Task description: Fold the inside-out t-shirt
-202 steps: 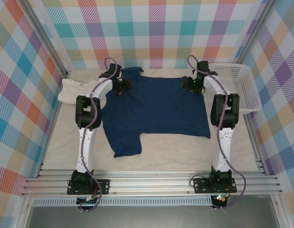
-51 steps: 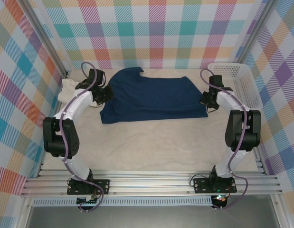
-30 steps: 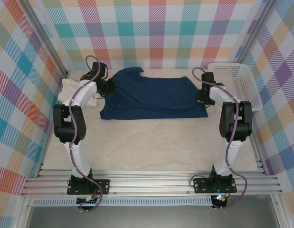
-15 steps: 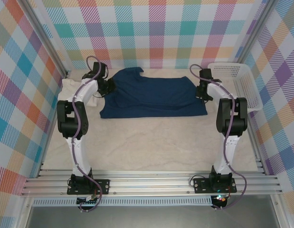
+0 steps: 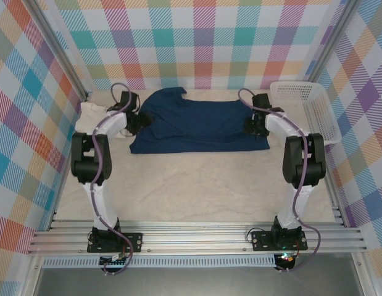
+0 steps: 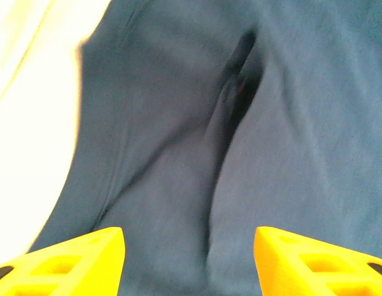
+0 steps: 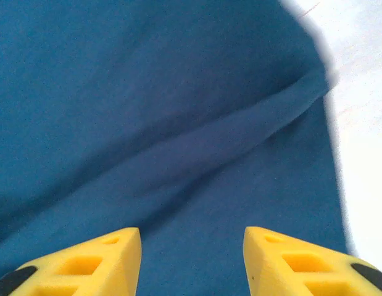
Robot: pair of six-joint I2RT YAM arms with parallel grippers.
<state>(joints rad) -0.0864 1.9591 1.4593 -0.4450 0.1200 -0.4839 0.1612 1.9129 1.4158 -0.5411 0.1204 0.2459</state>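
Inside-out t-shirt (image 5: pixel 200 126) lies folded, long axis left-to-right, left pincer (image 6: pixel 189 246) and right pincer (image 7: pixel 192 246) parted above its ends.

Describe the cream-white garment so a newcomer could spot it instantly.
On the beige table, a navy t-shirt lies folded along the far side. Off its left end, by the plaid left wall, sits a crumpled cream-white garment. It is the only pale cloth; the white lattice basket stands far right.
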